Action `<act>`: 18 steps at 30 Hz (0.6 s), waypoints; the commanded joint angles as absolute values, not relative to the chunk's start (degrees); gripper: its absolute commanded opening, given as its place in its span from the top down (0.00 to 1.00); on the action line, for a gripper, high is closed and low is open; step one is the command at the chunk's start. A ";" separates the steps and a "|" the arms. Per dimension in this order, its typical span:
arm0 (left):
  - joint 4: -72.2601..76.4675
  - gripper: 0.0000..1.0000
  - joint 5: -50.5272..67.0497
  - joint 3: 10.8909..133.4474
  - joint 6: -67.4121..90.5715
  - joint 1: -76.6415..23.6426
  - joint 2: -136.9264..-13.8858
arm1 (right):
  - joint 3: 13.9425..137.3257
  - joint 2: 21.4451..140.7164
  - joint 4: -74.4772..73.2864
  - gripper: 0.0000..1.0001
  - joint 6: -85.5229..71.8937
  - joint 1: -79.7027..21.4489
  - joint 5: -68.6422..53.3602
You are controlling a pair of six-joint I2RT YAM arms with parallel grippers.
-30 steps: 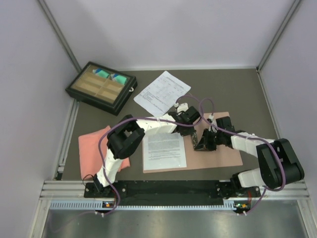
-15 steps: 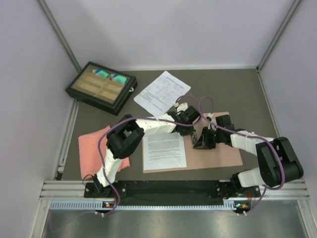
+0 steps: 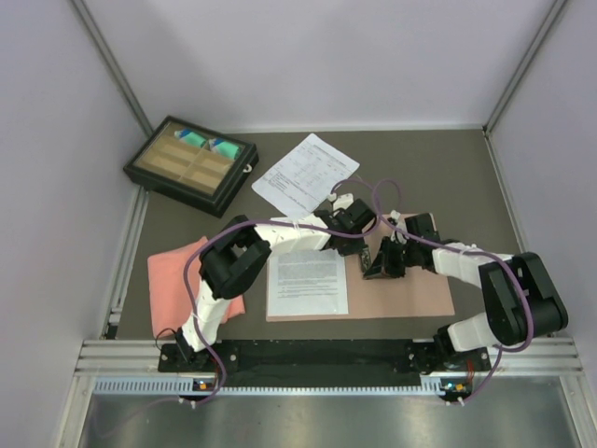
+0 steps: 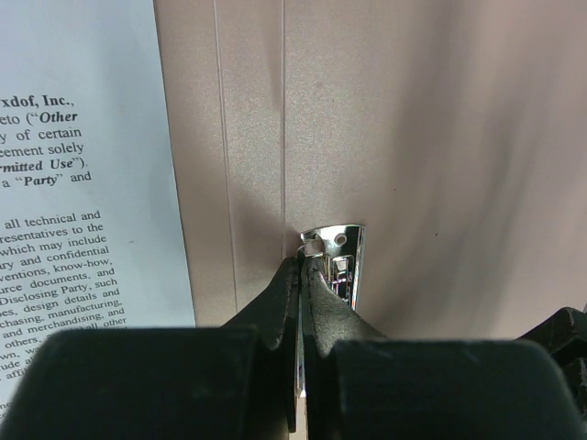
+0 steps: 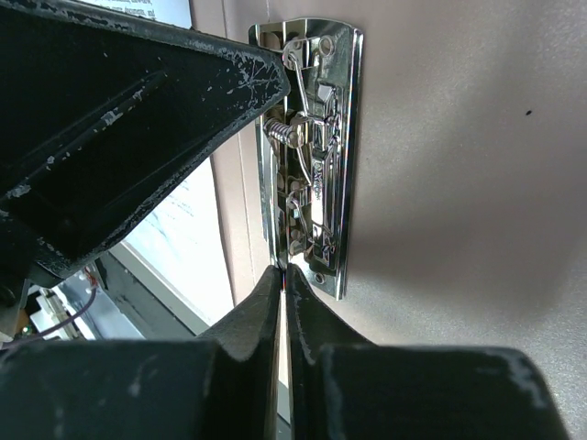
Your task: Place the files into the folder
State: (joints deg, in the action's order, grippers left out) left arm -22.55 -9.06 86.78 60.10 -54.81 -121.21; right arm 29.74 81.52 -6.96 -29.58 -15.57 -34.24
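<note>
The left gripper [image 4: 301, 266] and right gripper [image 5: 281, 270] each had fingers clamped together on the clip [image 5: 316, 137], at opposite ends of its length. The text sheet [image 3: 308, 280] lay just left of the clip on the folder [image 3: 420, 289]. The table sheet [image 3: 303, 175] lay apart, upper centre.

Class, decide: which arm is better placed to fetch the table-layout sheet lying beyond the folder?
Left. The left tool sits nearest the table-layout sheet, which lies beyond it to the left. The right tool would have to reach across the left one. Both are shut on the metal clip.
</note>
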 commanded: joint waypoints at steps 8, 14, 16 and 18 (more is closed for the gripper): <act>-23.82 1.00 -7.21 82.18 58.71 -54.67 -119.09 | 30.59 85.60 -5.09 1.00 -29.44 -16.00 -28.50; -23.38 1.00 -6.07 81.21 55.55 -54.23 -117.95 | 31.81 86.65 -9.40 1.00 -32.08 -19.15 -18.66; -23.47 1.00 -5.80 80.95 54.49 -54.05 -117.60 | 31.38 87.10 -9.58 1.00 -32.87 -19.16 -17.58; -23.20 1.00 -5.19 80.33 54.05 -53.88 -117.33 | 31.03 87.19 -10.28 1.00 -33.84 -20.12 -15.48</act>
State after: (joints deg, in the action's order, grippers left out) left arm -19.16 -7.81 82.81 56.95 -53.87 -119.07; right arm 31.94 84.40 -7.90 -33.76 -18.63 -31.11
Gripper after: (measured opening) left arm 0.013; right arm 0.007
